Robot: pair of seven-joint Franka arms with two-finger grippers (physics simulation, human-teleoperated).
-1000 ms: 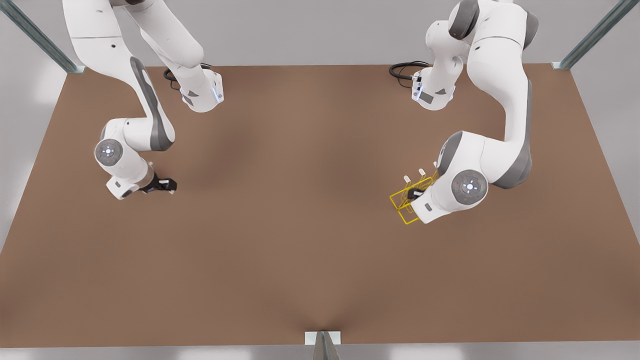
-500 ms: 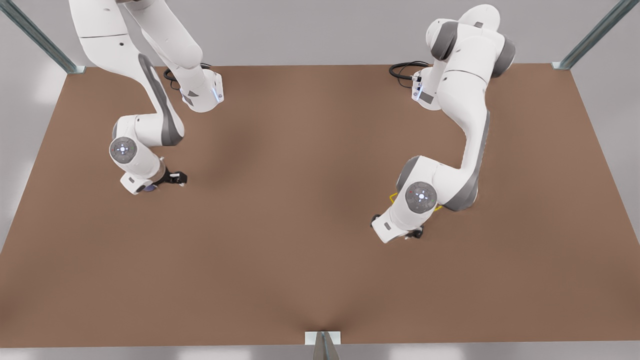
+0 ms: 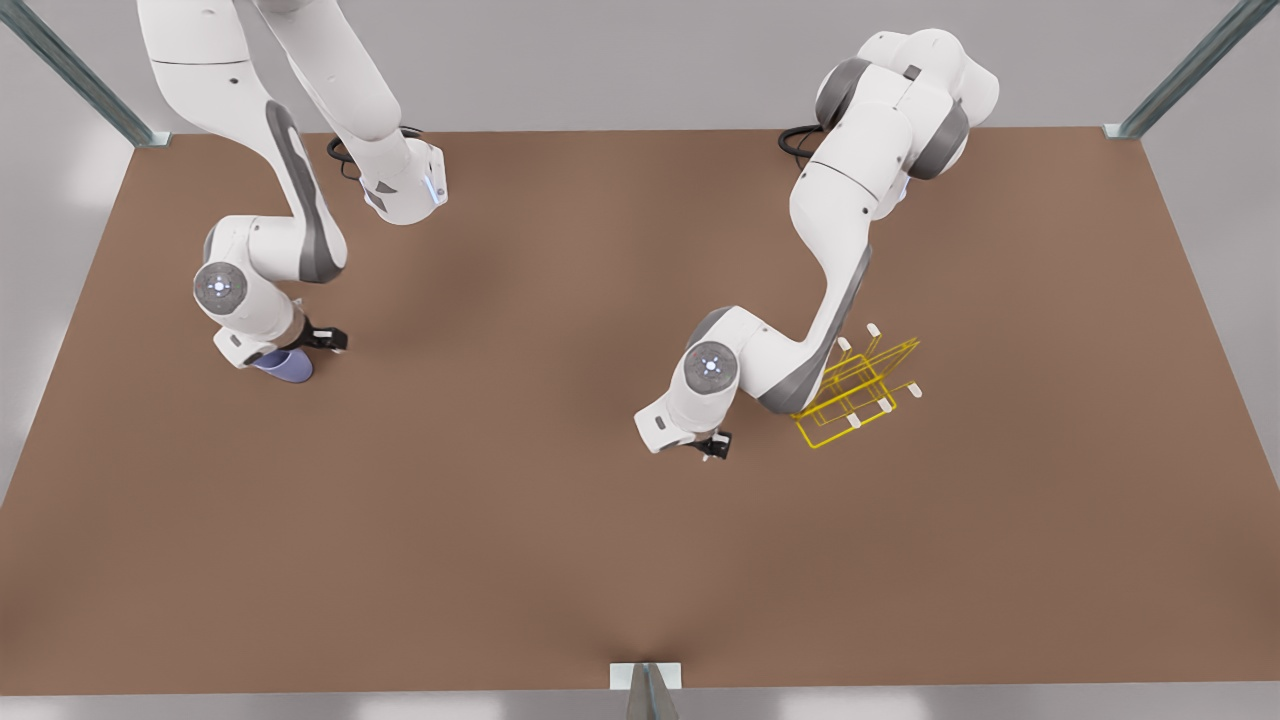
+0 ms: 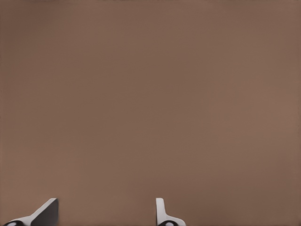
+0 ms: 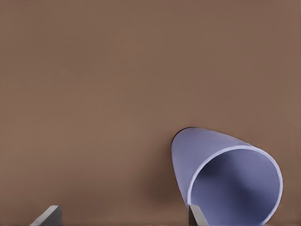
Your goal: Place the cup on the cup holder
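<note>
The cup (image 3: 286,365) was seen standing upright on the table (image 3: 600,560), near the edge at the front view's left, well apart from the cup holder (image 3: 858,392) toward the opposite edge. It was judged light, stiff and smooth, best pinched across its rim wall. The right gripper (image 3: 322,340) was held low beside the cup; in the right wrist view its fingers (image 5: 196,217) were spread, one tip at the rim of the cup (image 5: 225,176), nothing being gripped. The left gripper (image 3: 712,444) was poised over bare table just beside the holder, its fingers (image 4: 162,212) spread and empty, the arm bent low.
</note>
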